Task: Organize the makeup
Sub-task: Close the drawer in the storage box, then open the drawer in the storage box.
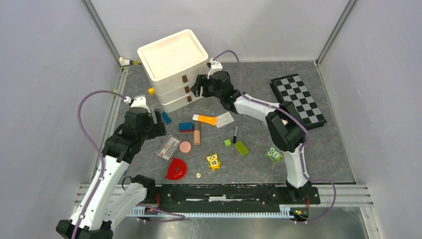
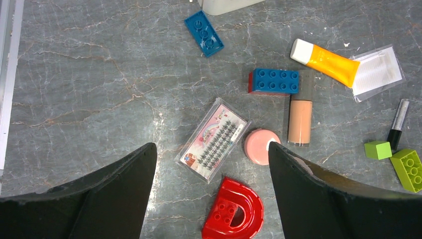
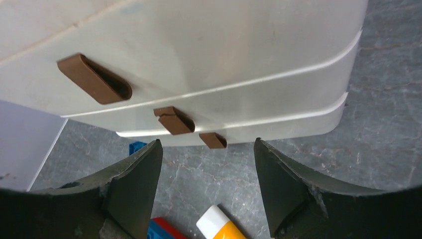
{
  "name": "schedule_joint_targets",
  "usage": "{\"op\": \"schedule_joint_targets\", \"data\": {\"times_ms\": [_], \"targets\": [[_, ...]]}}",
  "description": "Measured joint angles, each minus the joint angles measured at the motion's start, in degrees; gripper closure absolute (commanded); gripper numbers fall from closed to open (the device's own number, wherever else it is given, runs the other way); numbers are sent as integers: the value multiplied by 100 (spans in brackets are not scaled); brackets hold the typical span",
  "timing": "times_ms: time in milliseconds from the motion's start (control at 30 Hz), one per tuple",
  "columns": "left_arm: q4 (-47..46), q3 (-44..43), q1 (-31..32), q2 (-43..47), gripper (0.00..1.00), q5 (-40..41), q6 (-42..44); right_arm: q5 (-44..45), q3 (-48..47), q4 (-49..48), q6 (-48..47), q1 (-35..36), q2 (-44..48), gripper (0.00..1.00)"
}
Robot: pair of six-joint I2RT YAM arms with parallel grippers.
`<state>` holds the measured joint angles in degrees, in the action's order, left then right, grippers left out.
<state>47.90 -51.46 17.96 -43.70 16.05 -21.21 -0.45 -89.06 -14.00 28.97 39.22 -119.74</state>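
The makeup lies mid-table: orange tube with white cap [image 1: 205,119], clear packet [image 1: 225,119], beige stick [image 1: 197,133], pink disc [image 1: 185,147], lash packet [image 1: 169,147], black pencil [image 1: 235,134]. My left gripper [image 1: 157,121] is open and empty, above the table. In its wrist view its open jaws [image 2: 210,147] frame the lash packet [image 2: 214,139] and pink disc [image 2: 260,146], with the beige stick [image 2: 300,119] and orange tube [image 2: 326,62] beyond. My right gripper [image 1: 199,85] is open and empty, facing the white drawer unit [image 3: 199,50] and its brown handles [image 3: 174,120].
The three-drawer unit [image 1: 171,67] stands at the back, all drawers shut. Toy bricks [image 1: 186,127], a red half-ring [image 1: 176,169], owl blocks [image 1: 213,161] and green bricks [image 1: 242,148] lie among the makeup. A checkerboard [image 1: 298,99] lies at the right.
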Motion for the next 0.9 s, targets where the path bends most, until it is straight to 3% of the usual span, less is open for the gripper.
{"op": "schedule_joint_targets", "data": {"times_ms": [367,667,900], "targets": [[0,0,0,-2,11,0,0,-621,146,-807,485,0,-111,26],[0,0,0,-2,11,-2,2,-739,-81,-896,942,-2,-719,26],[0,0,0,-2,11,-2,2,-868,-247,-1008,1298,-2,-1034,35]]}}
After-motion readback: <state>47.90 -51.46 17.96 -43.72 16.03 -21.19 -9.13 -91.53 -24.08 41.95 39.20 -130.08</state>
